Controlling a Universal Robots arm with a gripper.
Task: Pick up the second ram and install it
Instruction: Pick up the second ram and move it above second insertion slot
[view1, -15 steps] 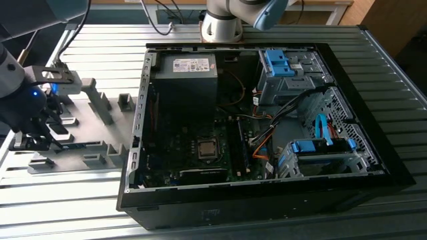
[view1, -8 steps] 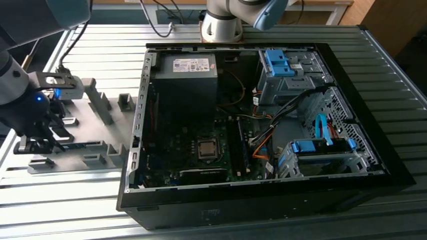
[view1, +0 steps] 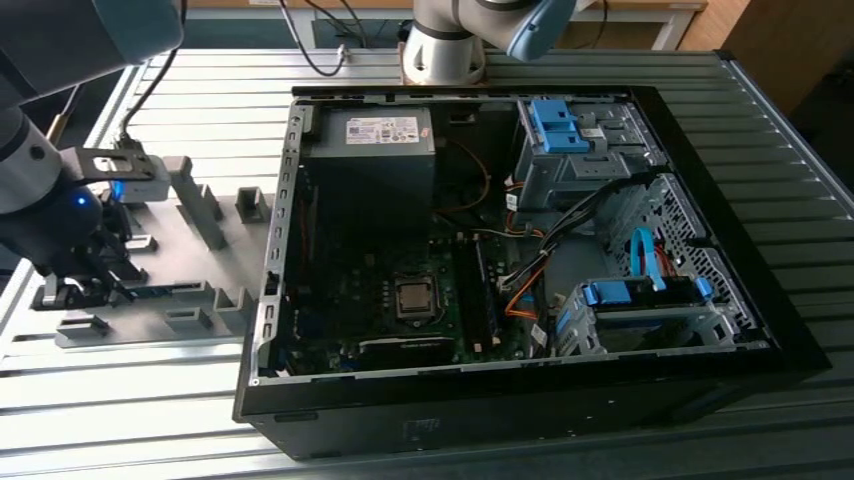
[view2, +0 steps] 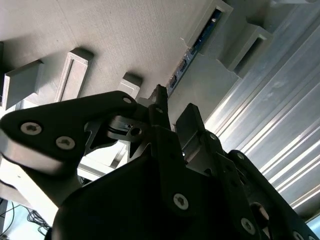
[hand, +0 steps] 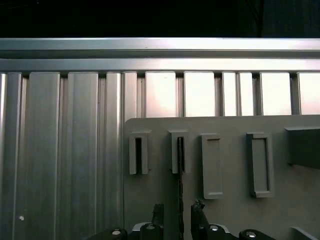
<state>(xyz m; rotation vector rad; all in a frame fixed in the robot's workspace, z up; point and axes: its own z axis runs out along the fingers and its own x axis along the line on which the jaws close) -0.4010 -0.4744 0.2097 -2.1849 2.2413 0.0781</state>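
Right now the arm (view1: 40, 215) is down at the exterior view's left, over the grey fixture plate (view1: 167, 255). That plate lies on the ribbed metal surface (view1: 134, 400), just beside the open computer case (view1: 534, 410). The second ram (view1: 167, 291) sits on the plate as a thin blue-green strip, running from the arm's end toward the case.

In the first wrist view the second ram (hand: 180, 185) is seen edge-on, a thin dark line standing on its long edge. Its far end is seated in a narrow slotted block (hand: 179, 152), and its near end passes between the fingers (hand: 158, 217). The fingers are spread, one on each side of the stick, with a gap showing on both sides, so they straddle it without pinching it.

The second wrist view shows the same: the black fingers (view2: 187, 120) stand apart, and the second ram (view2: 182, 67) runs away from the gap between them across the fixture plate (view2: 125, 30). Small dark chips show along its face. Beyond the plate's edge lies the ribbed surface (view2: 280, 100).

Inside the case, the main board (view1: 400, 300) lies flat at the bottom, well apart from the ram
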